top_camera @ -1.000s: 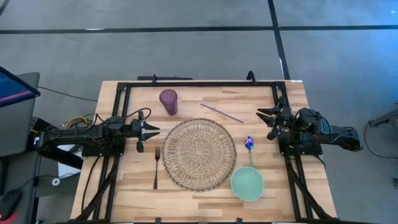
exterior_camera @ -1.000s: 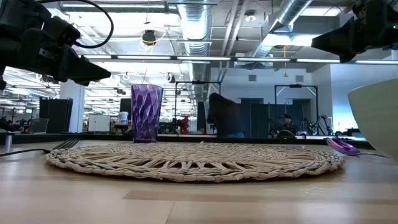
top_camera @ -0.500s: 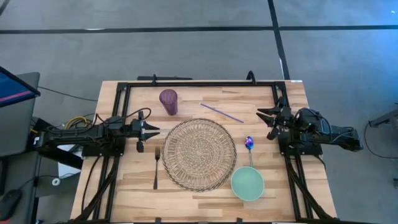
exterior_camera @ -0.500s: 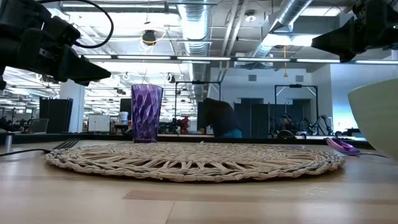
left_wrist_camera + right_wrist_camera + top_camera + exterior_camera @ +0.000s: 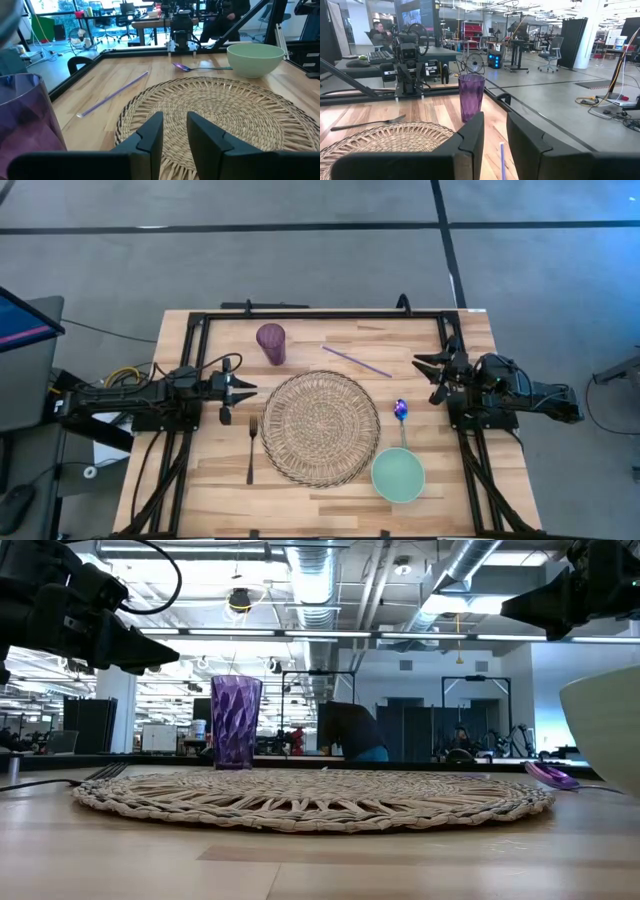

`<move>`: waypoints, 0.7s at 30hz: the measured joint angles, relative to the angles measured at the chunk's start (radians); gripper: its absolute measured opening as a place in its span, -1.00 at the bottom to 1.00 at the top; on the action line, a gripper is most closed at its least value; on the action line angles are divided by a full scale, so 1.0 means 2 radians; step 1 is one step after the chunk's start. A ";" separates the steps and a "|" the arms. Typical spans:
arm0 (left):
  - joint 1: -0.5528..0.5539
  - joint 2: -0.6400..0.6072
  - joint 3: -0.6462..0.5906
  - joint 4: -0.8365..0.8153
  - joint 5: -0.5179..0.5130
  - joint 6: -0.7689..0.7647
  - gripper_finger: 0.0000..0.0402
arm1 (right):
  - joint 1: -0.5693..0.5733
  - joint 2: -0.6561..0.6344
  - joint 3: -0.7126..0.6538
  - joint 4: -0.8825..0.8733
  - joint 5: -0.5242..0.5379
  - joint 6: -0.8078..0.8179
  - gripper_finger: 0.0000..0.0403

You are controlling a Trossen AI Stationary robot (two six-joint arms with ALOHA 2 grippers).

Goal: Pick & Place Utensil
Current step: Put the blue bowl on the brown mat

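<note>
On the wooden desk (image 5: 330,495) a round woven placemat (image 5: 320,427) sits at centre. The fork (image 5: 251,446) lies at its 9 o'clock, the purple spoon (image 5: 401,413) at 3 o'clock, touching neither claw. The left claw (image 5: 240,391) hovers at 10 o'clock, fingers slightly apart and empty; the right claw (image 5: 428,370) at 2 o'clock likewise.

Low view: bowl (image 5: 610,730) cut by right edge; fork (image 5: 100,772) in plain view left of placemat (image 5: 310,798).
</note>
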 joint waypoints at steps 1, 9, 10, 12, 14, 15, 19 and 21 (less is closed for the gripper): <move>0.000 0.000 0.000 0.000 0.000 0.000 -0.56 | 0.000 0.000 0.000 0.000 0.000 0.000 -0.62; 0.000 0.000 0.000 0.004 0.000 0.000 -0.56 | 0.000 0.000 0.000 0.000 0.000 0.000 -0.62; 0.000 0.000 0.000 0.008 0.000 0.000 -0.56 | 0.000 0.000 0.000 0.000 0.000 0.000 -0.62; 0.000 0.000 0.000 0.011 0.000 0.000 -0.56 | 0.000 0.000 0.000 0.000 0.000 0.000 -0.62; 0.000 0.000 0.000 0.011 0.000 0.000 -0.56 | 0.000 0.000 0.000 0.000 0.000 0.000 -0.62; 0.000 0.000 0.000 0.011 0.000 0.000 -0.56 | 0.000 0.000 0.000 0.000 0.000 0.000 -0.62; 0.000 0.000 0.000 0.011 0.000 -0.021 -0.56 | 0.000 0.000 0.000 0.002 0.000 0.045 -0.62; 0.000 0.000 0.000 0.012 0.006 -0.067 -0.56 | 0.000 0.000 0.000 0.006 0.000 0.102 -0.62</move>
